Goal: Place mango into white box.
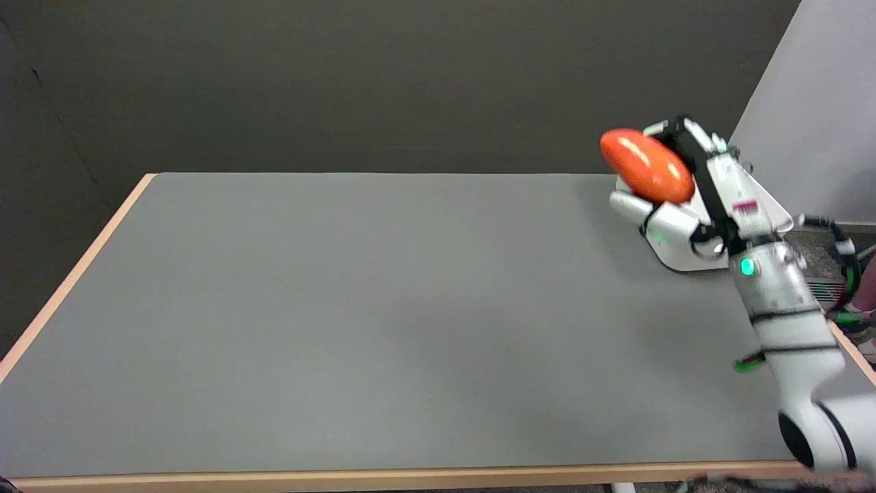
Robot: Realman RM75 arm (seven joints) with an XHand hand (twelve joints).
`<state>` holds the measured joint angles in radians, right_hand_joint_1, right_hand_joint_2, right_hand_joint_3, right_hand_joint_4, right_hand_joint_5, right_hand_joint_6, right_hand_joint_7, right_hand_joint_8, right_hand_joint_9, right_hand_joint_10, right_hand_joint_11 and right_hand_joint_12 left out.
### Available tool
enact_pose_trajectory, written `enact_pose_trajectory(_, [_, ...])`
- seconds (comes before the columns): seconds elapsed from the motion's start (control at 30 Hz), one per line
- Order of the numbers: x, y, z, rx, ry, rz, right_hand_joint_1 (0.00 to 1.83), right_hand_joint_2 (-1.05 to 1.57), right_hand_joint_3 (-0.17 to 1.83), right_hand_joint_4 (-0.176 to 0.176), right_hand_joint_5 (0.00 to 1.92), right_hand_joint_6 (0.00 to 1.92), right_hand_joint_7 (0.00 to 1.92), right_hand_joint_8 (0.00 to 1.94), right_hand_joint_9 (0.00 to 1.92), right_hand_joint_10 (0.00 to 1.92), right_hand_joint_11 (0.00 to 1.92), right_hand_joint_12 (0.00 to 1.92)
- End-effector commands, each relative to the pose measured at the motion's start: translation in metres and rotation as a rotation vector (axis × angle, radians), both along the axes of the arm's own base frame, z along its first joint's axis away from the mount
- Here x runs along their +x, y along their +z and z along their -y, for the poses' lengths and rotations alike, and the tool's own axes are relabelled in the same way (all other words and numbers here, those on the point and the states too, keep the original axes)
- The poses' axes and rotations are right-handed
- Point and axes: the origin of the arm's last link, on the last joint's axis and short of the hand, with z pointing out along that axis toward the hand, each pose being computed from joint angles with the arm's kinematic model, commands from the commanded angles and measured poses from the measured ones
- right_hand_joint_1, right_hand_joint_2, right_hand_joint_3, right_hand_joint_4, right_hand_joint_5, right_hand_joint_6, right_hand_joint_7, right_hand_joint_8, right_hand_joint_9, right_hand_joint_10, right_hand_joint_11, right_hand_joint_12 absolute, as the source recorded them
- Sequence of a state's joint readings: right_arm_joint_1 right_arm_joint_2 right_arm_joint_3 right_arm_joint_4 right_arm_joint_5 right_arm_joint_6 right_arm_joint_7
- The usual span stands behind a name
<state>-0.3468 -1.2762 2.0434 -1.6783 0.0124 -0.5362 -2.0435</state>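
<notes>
An orange-red mango (647,166) is held up in the air by my right hand (691,202), fingers wrapped under and behind it. The hand is at the table's far right, raised above the surface. Right below and behind the hand lies the white box (674,259); only its near rim and a right corner show, the rest is hidden by the hand and wrist. The mango hangs over the box's far left part.
The grey table top (342,308) with a wooden edge stretches left of the hand. A light wall panel (814,103) stands behind at the right. Cables and green-marked gear (845,301) lie off the table's right edge.
</notes>
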Motion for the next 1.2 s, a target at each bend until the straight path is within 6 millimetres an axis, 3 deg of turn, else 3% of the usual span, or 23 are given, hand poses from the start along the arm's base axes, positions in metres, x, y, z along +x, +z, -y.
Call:
enact_pose_trajectory(0.03, [0.058, 0.066, 0.129, -0.125, -0.089, 0.066, 1.06, 1.29, 0.24, -0.084, 0.41, 1.71, 0.64, 1.77, 0.66, 1.91, 0.00, 1.92])
enact_pose_trajectory(0.17, [0.050, 0.100, 0.157, -0.196, -0.148, 0.131, 1.06, 1.29, 0.23, -0.085, 0.40, 1.71, 0.64, 1.77, 0.64, 1.91, 0.00, 1.92])
enact_pose_trajectory(0.33, [0.036, 0.141, 0.168, -0.286, -0.216, 0.183, 1.06, 1.29, 0.23, -0.084, 0.40, 1.71, 0.64, 1.77, 0.65, 1.91, 0.00, 1.92])
enact_pose_trajectory(0.5, [0.023, 0.184, 0.159, -0.382, -0.266, 0.238, 1.06, 1.30, 0.23, -0.082, 0.40, 1.72, 0.63, 1.78, 0.62, 1.91, 0.00, 1.92])
enact_pose_trajectory(0.77, [0.005, 0.236, 0.120, -0.523, -0.307, 0.318, 1.05, 1.31, 0.22, -0.078, 0.39, 1.74, 0.61, 1.80, 0.58, 1.91, 0.00, 1.92])
enact_pose_trajectory(0.87, [-0.003, 0.243, 0.105, -0.547, -0.315, 0.319, 1.04, 1.32, 0.21, -0.075, 0.38, 1.75, 0.60, 1.82, 0.55, 1.92, 0.00, 1.92])
enact_pose_trajectory(1.03, [-0.023, 0.230, 0.089, -0.521, -0.368, 0.290, 1.03, 1.33, 0.21, -0.072, 0.37, 1.75, 0.59, 1.83, 0.54, 1.92, 0.00, 1.92])
enact_pose_trajectory(1.2, [-0.050, 0.194, 0.080, -0.427, -0.437, 0.264, 1.03, 1.33, 0.20, -0.074, 0.37, 1.75, 0.59, 1.83, 0.53, 1.92, 0.00, 1.92])
